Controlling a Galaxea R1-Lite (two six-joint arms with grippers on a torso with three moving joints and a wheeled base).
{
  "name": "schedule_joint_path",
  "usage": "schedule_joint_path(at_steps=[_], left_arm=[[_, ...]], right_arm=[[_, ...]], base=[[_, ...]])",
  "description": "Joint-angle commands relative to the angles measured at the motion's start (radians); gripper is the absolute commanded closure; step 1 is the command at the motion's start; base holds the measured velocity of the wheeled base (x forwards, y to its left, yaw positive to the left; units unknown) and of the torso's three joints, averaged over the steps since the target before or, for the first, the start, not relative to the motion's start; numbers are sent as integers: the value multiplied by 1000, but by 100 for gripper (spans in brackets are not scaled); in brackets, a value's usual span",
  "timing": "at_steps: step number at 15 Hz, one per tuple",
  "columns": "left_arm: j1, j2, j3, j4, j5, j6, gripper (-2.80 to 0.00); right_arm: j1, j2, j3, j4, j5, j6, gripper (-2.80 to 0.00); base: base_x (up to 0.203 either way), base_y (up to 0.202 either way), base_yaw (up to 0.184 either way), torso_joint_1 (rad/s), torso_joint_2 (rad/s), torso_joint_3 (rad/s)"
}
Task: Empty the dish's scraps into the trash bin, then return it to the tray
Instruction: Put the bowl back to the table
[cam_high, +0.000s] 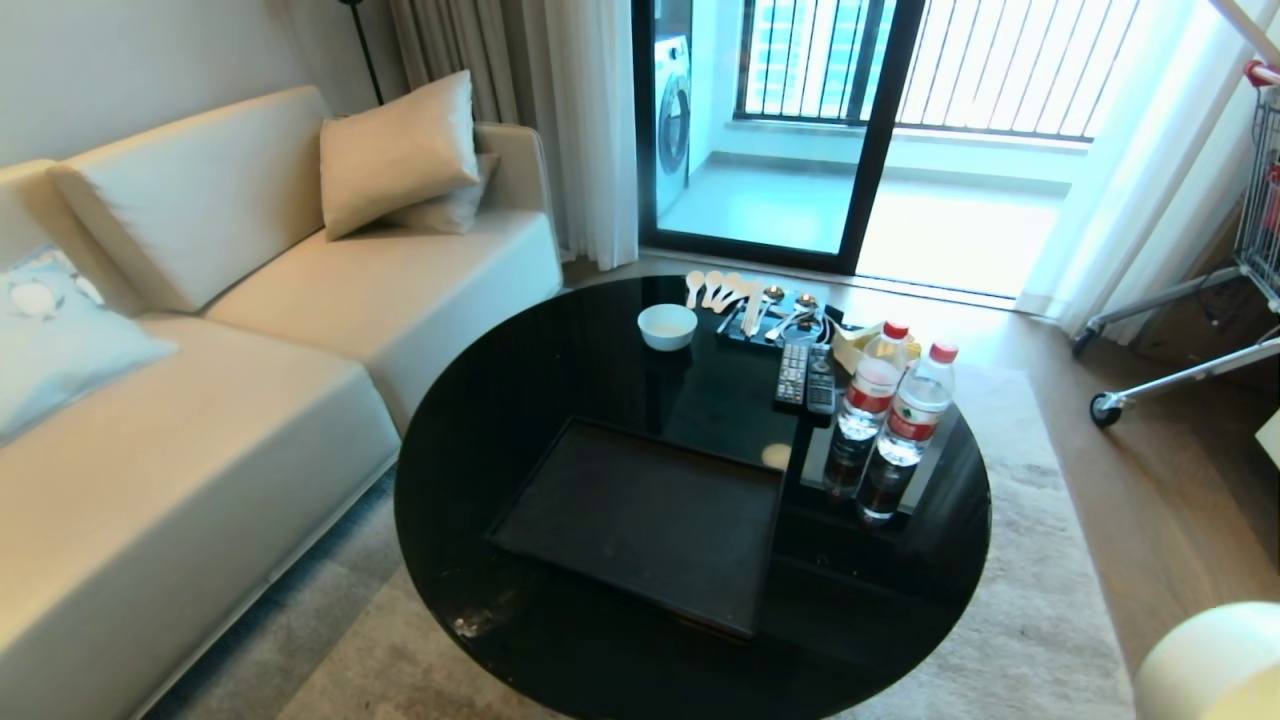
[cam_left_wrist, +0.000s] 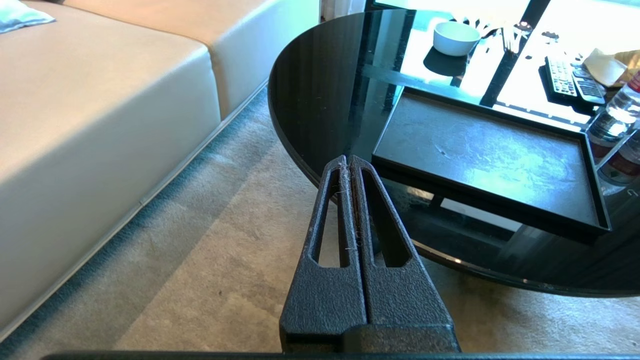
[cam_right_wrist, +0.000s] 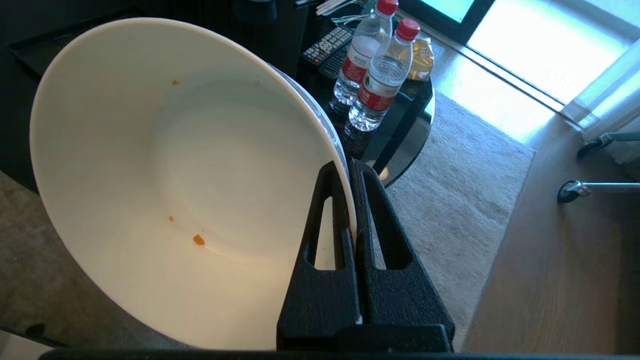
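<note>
R gripper (cam_right_wrist: 352, 200) clamped on dish (cam_right_wrist: 165, 175) rim, off tray's (cam_high: 640, 520) near-right corner | dish tilted, only orange crumbs (cam_right_wrist: 199, 240) left, so prob dumped | tray bare, awaits dish | L gripper (cam_left_wrist: 350, 165) closed, empty, parked off tray's left | bin unseen

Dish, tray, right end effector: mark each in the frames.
dish (cam_right_wrist: 165, 165): right wrist view, on the bare inner wall of the bowl.
tray (cam_high: 640, 520): head view, on its bare matte floor.
right end effector (cam_right_wrist: 350, 170): right wrist view, at the tips shut on the dish rim.
</note>
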Motion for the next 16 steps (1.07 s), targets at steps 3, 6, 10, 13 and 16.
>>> schedule_joint_path(at_steps=[3, 6, 10, 13, 16], left_arm=[[0, 0, 0, -1, 1, -1, 0], [0, 0, 0, -1, 1, -1, 0], [0, 0, 0, -1, 1, -1, 0], [0, 0, 0, -1, 1, -1, 0], [0, 0, 0, -1, 1, -1, 0]], right_arm=[[41, 573, -196, -186, 5, -61, 0], [147, 893, -371, -328, -7, -95, 0], [329, 1240, -619, -431, -123, -66, 0], [458, 1429, -817, -425, -302, 124, 0], [549, 1532, -967, -253, -446, 433, 0]], base=[[0, 0, 0, 0, 0, 0], [0, 0, 0, 0, 0, 0], [0, 0, 0, 0, 0, 0], [0, 0, 0, 0, 0, 0], [0, 0, 0, 0, 0, 0]])
